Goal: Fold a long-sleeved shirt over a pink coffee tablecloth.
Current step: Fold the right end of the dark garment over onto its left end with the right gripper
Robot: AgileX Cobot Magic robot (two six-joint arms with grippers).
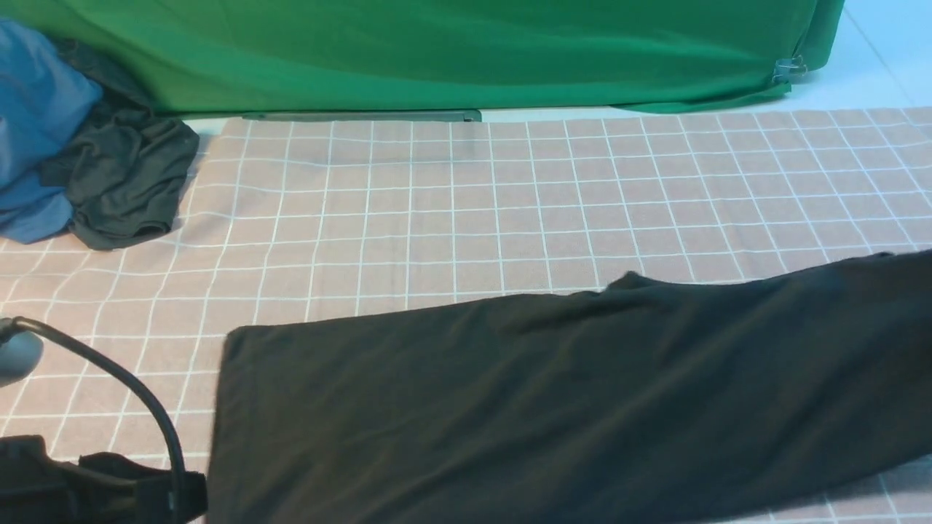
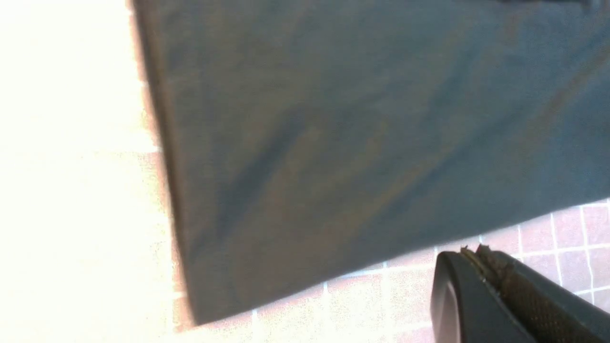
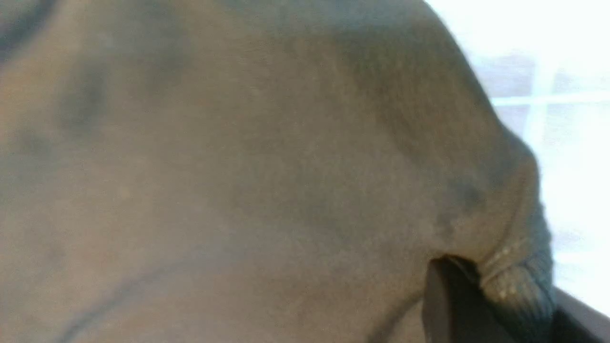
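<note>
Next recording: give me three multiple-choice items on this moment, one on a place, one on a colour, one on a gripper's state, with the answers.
1. Where does the small dark grey garment lie?
A. on the black shirt
B. at the far left, against the blue garment
C. at the far right

2. What colour is the backdrop fabric behind the pink coffee tablecloth?
A. green
B. white
C. red

3. What is the right gripper doing?
A. standing wide open above the cloth
B. holding a cup
C. pinching the long-sleeved shirt

Answers: B, since the front view shows it bunched by the blue one at the far left; A, since the far fabric is green; C, since the right wrist view shows a ribbed edge clamped between the jaws.
</note>
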